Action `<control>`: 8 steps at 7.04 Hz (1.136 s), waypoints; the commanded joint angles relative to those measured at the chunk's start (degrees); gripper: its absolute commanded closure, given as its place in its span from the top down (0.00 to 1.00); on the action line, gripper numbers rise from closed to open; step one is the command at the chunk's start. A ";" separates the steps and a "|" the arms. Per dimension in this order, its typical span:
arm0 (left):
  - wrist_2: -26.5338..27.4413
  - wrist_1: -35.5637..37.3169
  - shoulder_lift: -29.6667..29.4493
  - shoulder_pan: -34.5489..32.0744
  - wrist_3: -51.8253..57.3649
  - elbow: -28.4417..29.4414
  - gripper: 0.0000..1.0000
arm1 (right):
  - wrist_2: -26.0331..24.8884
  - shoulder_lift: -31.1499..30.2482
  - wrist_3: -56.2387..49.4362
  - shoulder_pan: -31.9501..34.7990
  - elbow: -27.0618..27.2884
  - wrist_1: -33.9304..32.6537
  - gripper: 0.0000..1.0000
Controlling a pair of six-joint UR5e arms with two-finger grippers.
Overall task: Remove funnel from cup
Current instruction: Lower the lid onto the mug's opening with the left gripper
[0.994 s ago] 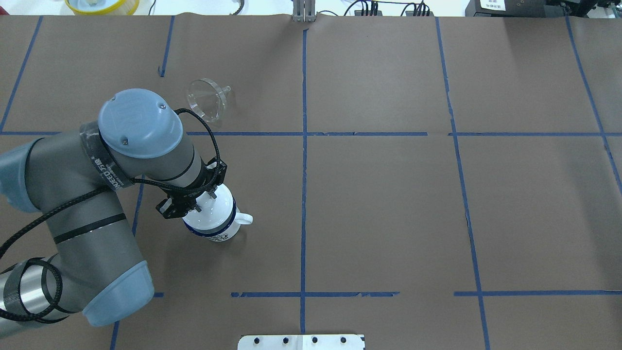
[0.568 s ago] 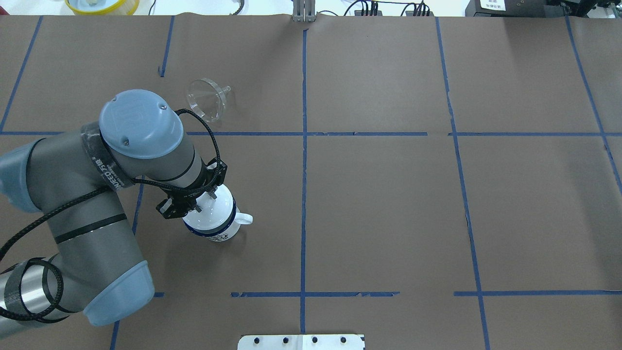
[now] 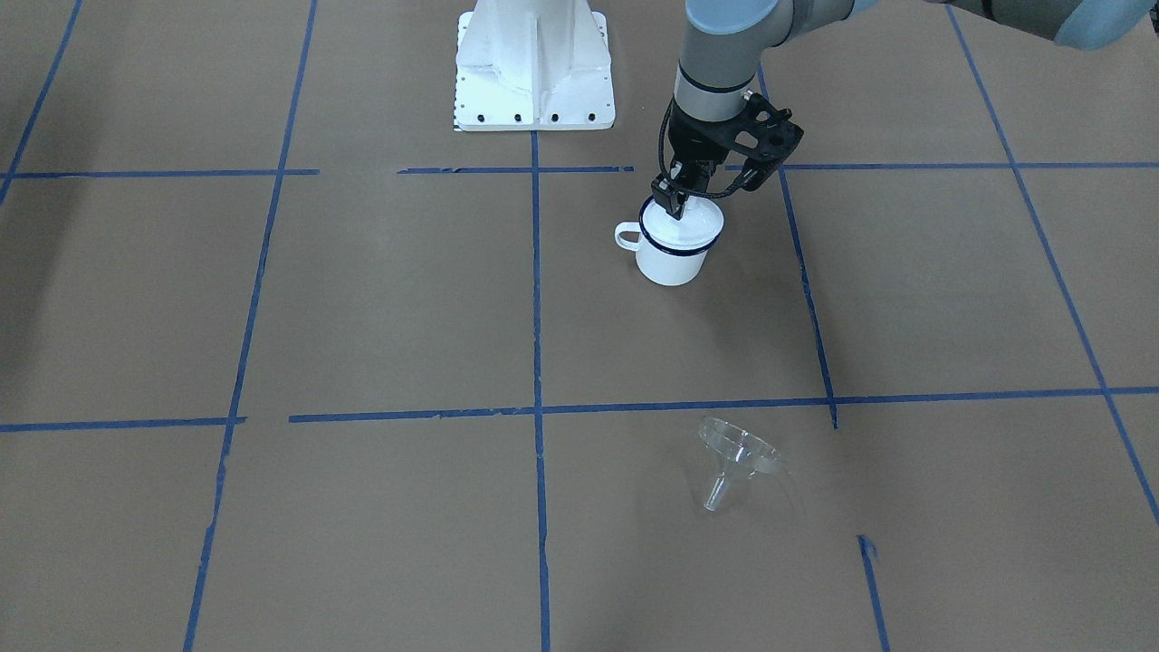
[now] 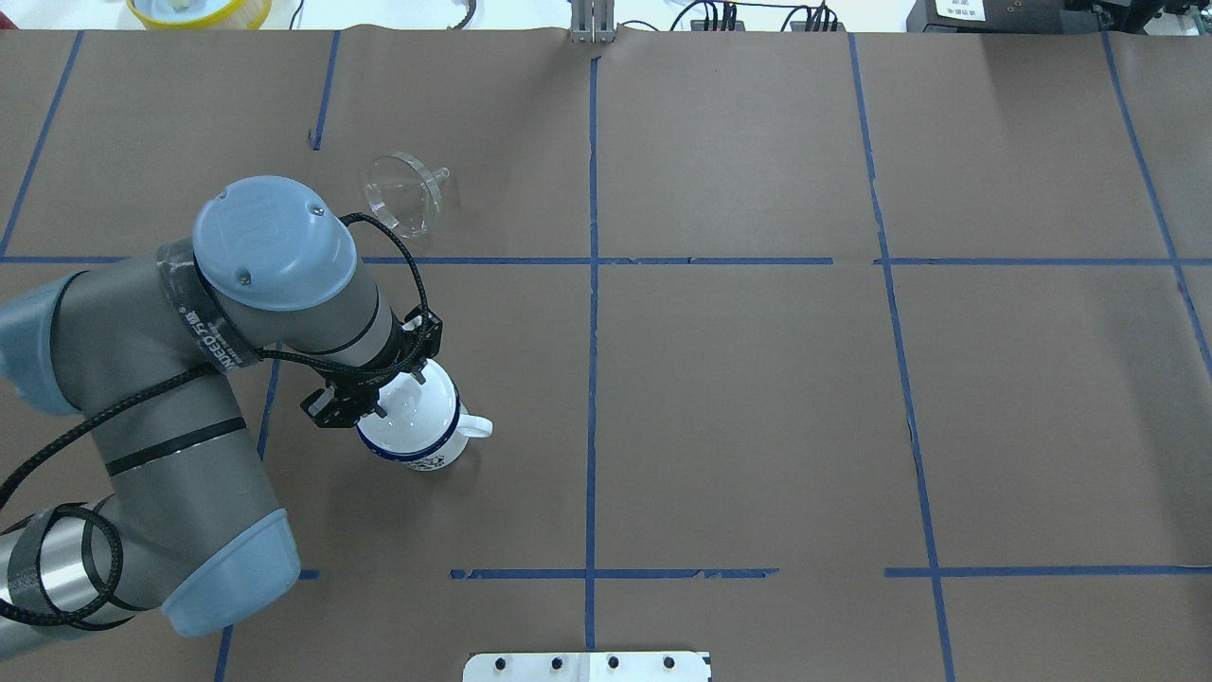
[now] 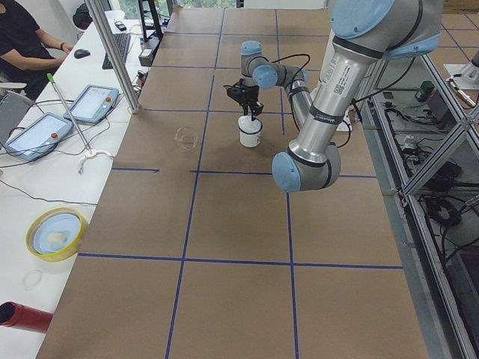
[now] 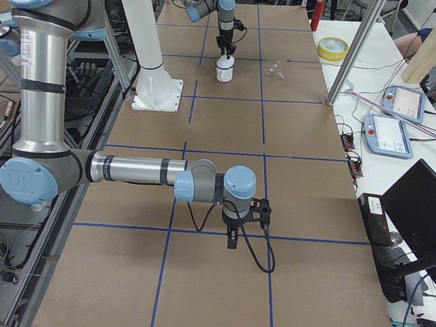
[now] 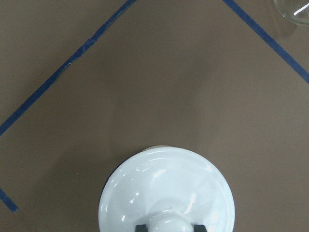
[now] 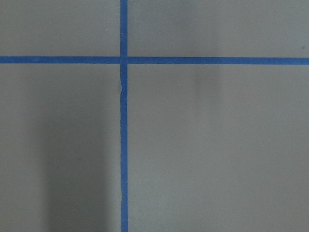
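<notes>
The clear funnel lies on its side on the brown table, apart from the cup, spout to the right; it also shows in the front view and at the top right of the left wrist view. The cup, a white mug with a dark blue rim, stands upright. A white domed lid sits on or just above it. My left gripper is over the mug, opening around the lid's knob. My right gripper hangs over bare table; it is open.
The white robot base plate stands at the robot's side of the table. A yellow bowl sits beyond the far edge. Blue tape lines cross the table. Tablets and an operator are along the far side.
My left gripper has opened very slightly over the mug. The mug and the funnel have not moved.
</notes>
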 commanded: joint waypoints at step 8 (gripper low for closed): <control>-0.37 -0.44 2.40 -8.75 17.17 -5.17 0.72 | 0.00 0.00 0.00 0.00 -0.07 0.00 1.00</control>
